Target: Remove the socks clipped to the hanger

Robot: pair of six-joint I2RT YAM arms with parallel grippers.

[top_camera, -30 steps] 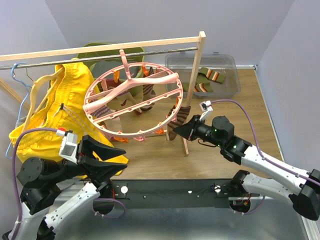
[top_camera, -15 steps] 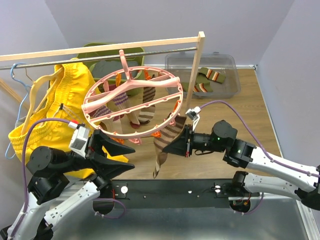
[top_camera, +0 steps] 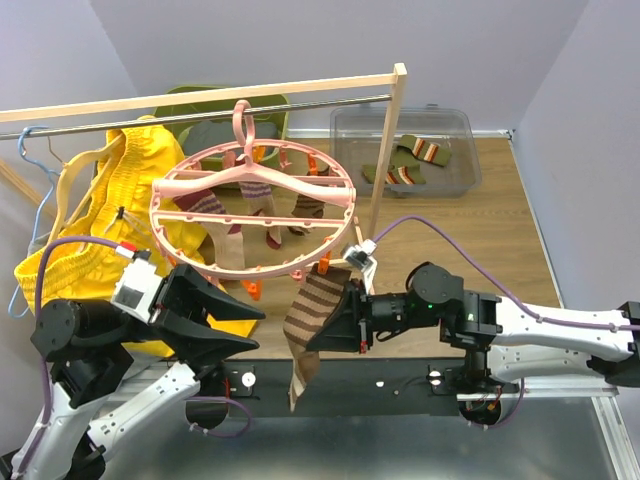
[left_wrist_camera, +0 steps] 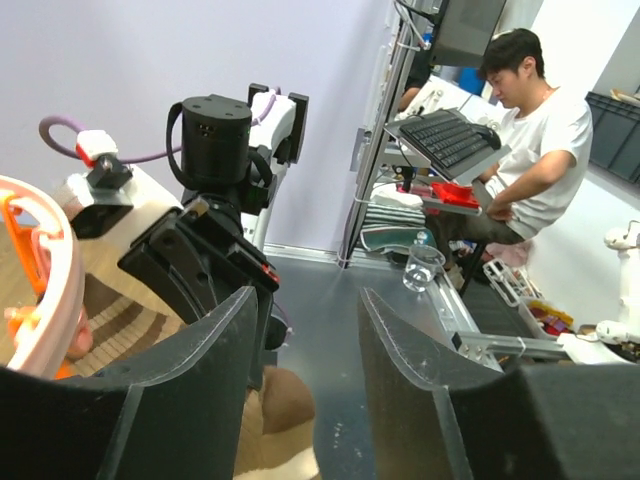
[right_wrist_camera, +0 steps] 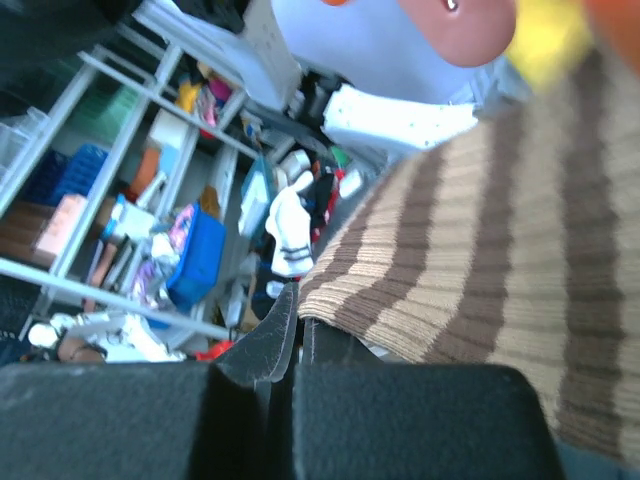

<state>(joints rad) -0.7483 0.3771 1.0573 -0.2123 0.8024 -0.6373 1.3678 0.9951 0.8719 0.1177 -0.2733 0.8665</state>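
Pinched shut in the right tool: a brown-striped sock, dangling at the near rim of the pink hanger. Visibly clipped there. Standing partly apart, holding nothing: left tool. Under the ring, clipped socks, partly masked by spokes. In the clear bin on the desk, two loose socks.

Pale lilac walls close the far side; a wood-grain tabletop runs to them; a wooden clothes rail spans its far edge; elsewhere a seated man faces a keyboard; the right wrist view shows cluttered shelving.
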